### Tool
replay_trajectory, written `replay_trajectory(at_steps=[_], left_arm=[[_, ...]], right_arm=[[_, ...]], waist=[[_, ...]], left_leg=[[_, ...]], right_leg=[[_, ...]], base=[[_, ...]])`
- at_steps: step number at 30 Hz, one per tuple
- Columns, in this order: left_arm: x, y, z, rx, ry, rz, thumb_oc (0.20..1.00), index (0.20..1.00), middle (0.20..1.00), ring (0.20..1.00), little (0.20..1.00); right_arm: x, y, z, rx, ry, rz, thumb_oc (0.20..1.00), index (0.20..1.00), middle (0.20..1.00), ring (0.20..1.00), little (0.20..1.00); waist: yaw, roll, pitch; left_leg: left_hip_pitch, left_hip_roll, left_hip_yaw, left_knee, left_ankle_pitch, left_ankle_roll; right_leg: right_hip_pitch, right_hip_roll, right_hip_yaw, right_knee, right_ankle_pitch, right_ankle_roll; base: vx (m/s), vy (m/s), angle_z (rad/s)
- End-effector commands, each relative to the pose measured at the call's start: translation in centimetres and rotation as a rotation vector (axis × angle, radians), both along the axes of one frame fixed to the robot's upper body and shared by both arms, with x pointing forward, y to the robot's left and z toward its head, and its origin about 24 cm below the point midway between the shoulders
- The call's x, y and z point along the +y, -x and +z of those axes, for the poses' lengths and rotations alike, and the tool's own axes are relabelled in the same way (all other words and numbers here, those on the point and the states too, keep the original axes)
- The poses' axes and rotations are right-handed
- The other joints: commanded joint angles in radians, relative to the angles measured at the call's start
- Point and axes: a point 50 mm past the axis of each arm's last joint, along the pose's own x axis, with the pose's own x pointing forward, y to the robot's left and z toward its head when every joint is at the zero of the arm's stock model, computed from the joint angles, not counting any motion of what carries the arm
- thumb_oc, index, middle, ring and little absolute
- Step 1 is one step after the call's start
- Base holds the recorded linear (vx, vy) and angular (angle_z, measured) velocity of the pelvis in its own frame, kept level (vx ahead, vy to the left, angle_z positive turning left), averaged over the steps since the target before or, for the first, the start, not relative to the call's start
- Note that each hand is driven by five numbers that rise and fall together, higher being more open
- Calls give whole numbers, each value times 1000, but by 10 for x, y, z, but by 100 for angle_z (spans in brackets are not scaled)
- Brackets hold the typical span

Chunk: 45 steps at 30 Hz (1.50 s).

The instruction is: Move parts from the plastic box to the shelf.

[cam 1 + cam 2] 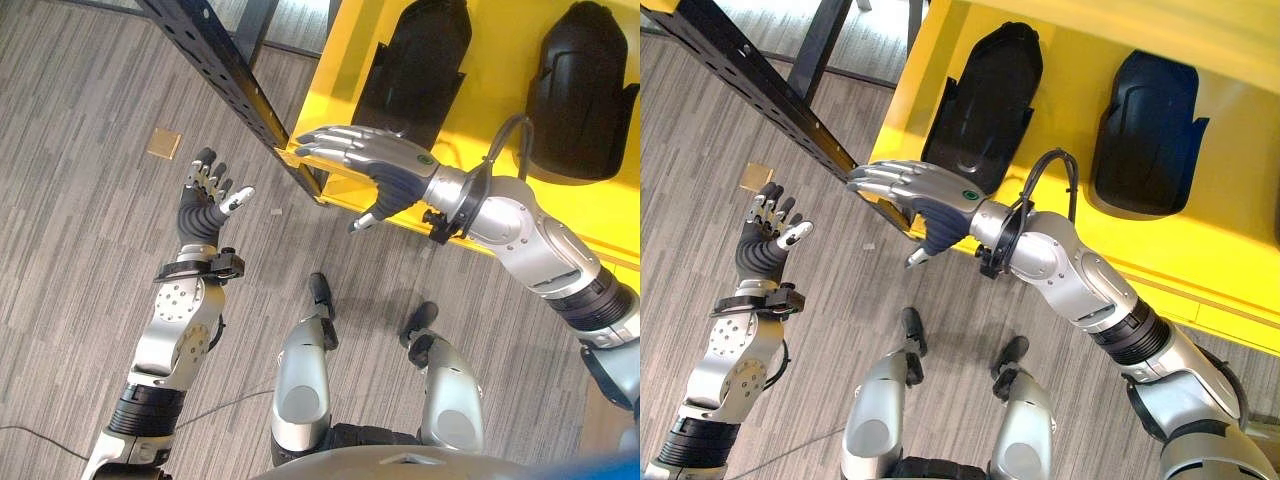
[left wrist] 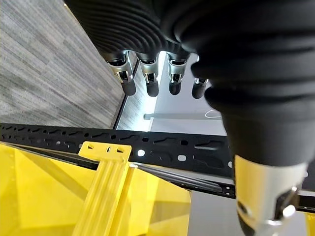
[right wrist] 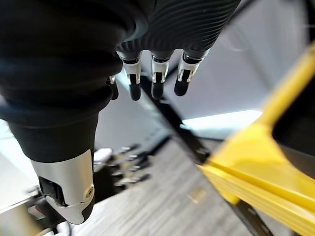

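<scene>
Two black moulded parts lie on the yellow shelf (image 1: 500, 75): one part (image 1: 415, 65) nearer the shelf's corner and a second part (image 1: 580, 90) further right. My right hand (image 1: 375, 160) hovers over the shelf's front corner with straight fingers and nothing in it. My left hand (image 1: 205, 195) is raised over the floor left of the shelf, fingers straight, holding nothing. In the right eye view the same parts (image 1: 985, 105) (image 1: 1150, 130) rest flat on the yellow surface.
A black perforated upright beam (image 1: 225, 70) runs diagonally past the shelf's corner, between my two hands. A small tan square (image 1: 164, 144) lies on the grey carpet floor (image 1: 80, 250) near my left hand.
</scene>
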Motion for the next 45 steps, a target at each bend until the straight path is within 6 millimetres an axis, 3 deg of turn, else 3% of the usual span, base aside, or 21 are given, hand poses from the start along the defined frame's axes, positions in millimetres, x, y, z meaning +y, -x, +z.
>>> replay_trajectory(at_steps=[1,2,5,9,12,18,19,22,31,35,39,45], left_arm=[[-2,9,12,-69,9,19,1000,1000,1000,1000,1000],[-3,9,13,-79,14,31,1000,1000,1000,1000,1000],[-4,10,14,-88,32,43,1000,1000,1000,1000,1000],[-5,11,17,-92,35,52,1000,1000,1000,1000,1000],[-2,10,16,-86,34,45,1000,1000,1000,1000,1000],[-1,10,16,-86,30,42,1000,1000,1000,1000,1000],[4,13,12,-79,11,26,1000,1000,1000,1000,1000],[5,15,8,-71,10,15,1000,1000,1000,1000,1000],[4,17,4,-61,4,-11,1000,1000,1000,1000,1000],[2,17,3,-57,8,-21,1000,1000,1000,1000,1000],[0,17,2,-55,5,-35,1000,1000,1000,1000,1000],[-2,16,-2,-48,6,-48,1000,1000,1000,1000,1000]], right_arm=[[13,40,30,-281,-136,238,1000,1000,1000,1000,1000],[12,51,31,-342,-151,293,1000,1000,1000,1000,1000],[11,65,32,-392,-187,371,1000,1000,1000,1000,1000],[11,74,25,-329,-103,420,1000,1000,1000,1000,1000],[15,61,15,-237,45,304,1000,1000,1000,1000,1000],[16,56,15,-204,62,275,1000,1000,1000,1000,1000],[15,40,6,-101,154,200,1000,1000,1000,1000,1000],[14,31,2,3,183,159,1000,1000,1000,1000,1000],[17,21,-3,228,93,138,1000,1000,1000,1000,1000],[20,12,-13,462,68,103,1000,1000,1000,1000,1000],[24,7,-18,493,41,87,1000,1000,1000,1000,1000],[22,2,-13,370,19,5,1000,1000,1000,1000,1000]], waist=[[-13,-9,-25],[-19,-3,-19],[-27,5,-20],[-32,12,-20],[-28,11,-20],[-27,10,-20],[-13,-1,-19],[-6,-6,-19],[1,-12,-19],[5,-11,-19],[9,-9,-19],[10,-5,-19]], left_leg=[[26,53,21,75,-118,-94],[15,55,36,74,-102,-82],[18,51,25,77,-122,-92],[15,48,27,76,-124,-91],[12,49,30,80,-126,-89],[12,51,31,78,-124,-89],[3,56,35,81,-119,-93],[-2,56,37,73,-114,-97],[-22,58,40,65,-106,-101],[-34,61,41,64,-101,-102],[-43,63,44,58,-98,-103],[-51,62,40,49,-94,-99]], right_leg=[[-45,-30,29,14,-44,96],[-57,-30,22,13,-31,86],[-59,-33,36,22,-50,98],[-65,-37,39,28,-55,99],[-65,-42,37,28,-57,97],[-64,-42,36,23,-56,97],[-70,-47,23,27,-53,95],[-73,-46,13,23,-52,92],[-94,-51,-1,26,-48,91],[-105,-53,-7,26,-46,90],[-120,-59,-12,35,-48,90],[-132,-62,-16,38,-44,90]], base=[[-63,60,0],[61,75,1],[19,57,-2],[2,34,-4],[4,5,-7],[3,-13,-1],[14,-74,-1],[10,-54,3],[0,-24,7],[0,0,0],[3,-5,2],[-1,1,1]])
